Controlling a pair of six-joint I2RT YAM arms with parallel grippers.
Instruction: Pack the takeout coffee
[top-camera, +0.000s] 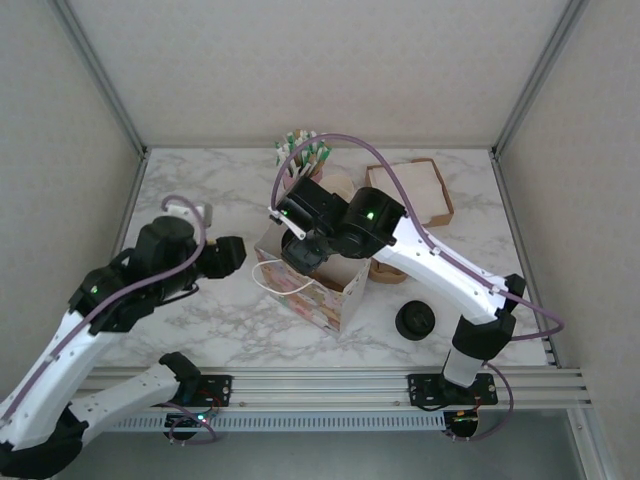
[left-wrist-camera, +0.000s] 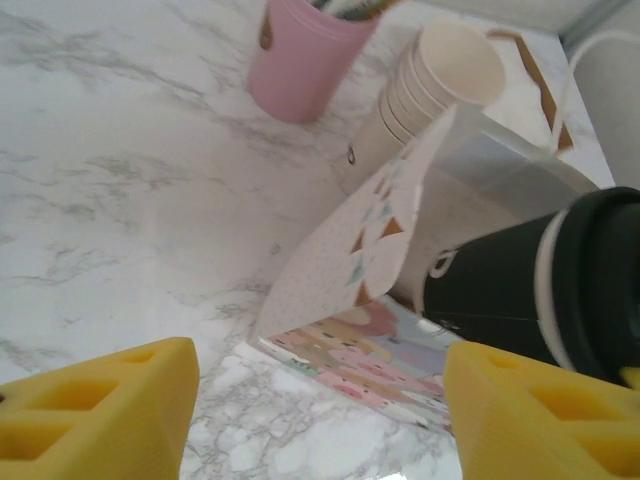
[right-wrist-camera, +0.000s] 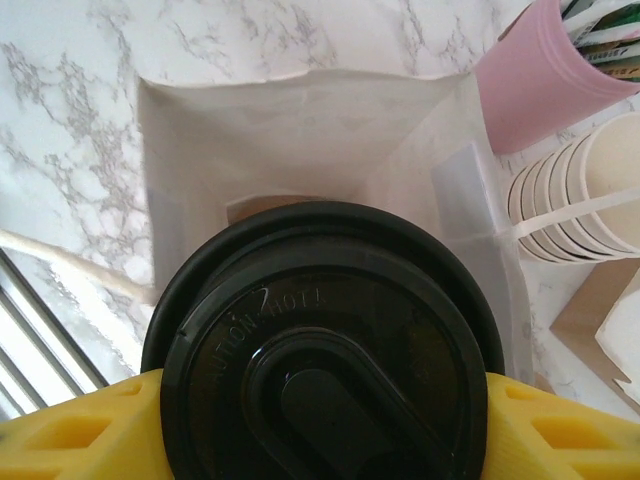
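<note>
Lid of the takeout coffee (right-wrist-camera: 325, 370) sits right under the right wrist cam: black, sip hole up. Holding it: right claw (right-wrist-camera: 320, 425), yellow pads (right-wrist-camera: 65, 430) pressed to either side of the cup below the lid, closed down to cup width. Cup hangs tilted over the open mouth of the paper bag (right-wrist-camera: 300, 130), roughly centred. White inner walls and a brown floor panel show past the lid. How deep the base is in the bag: can't tell.

Step in hand, my read: lower the cup into the bag. To do it well:
- get it vertical
- hold centre so the lid clears the bag walls
- go down slow until the base seats on the bag floor, only then let go

Bag is light paper and will likely tip or slide if the cup drags a wall. Cord handle (right-wrist-camera: 70, 265) sticks out from the bag's rim above the marble, so a snag looks unlikely.

Other side: left claw (left-wrist-camera: 320, 430) is part open, holding nothing, just beside the bag's left face. Contact unclear. Good spot to brace the bag.

Around it:
- pink tumbler (right-wrist-camera: 545, 85) of sachets and a stack of lidless cups (right-wrist-camera: 585, 195), just behind the bag
- brown tray (top-camera: 412, 192), further back right
- loose black lid (top-camera: 416, 321), near right

Surface: bench (top-camera: 225, 320) is white marble with grey veins. Pale panel walls on three sides, aluminium posts at the corners, slotted rail along the near edge.
</note>
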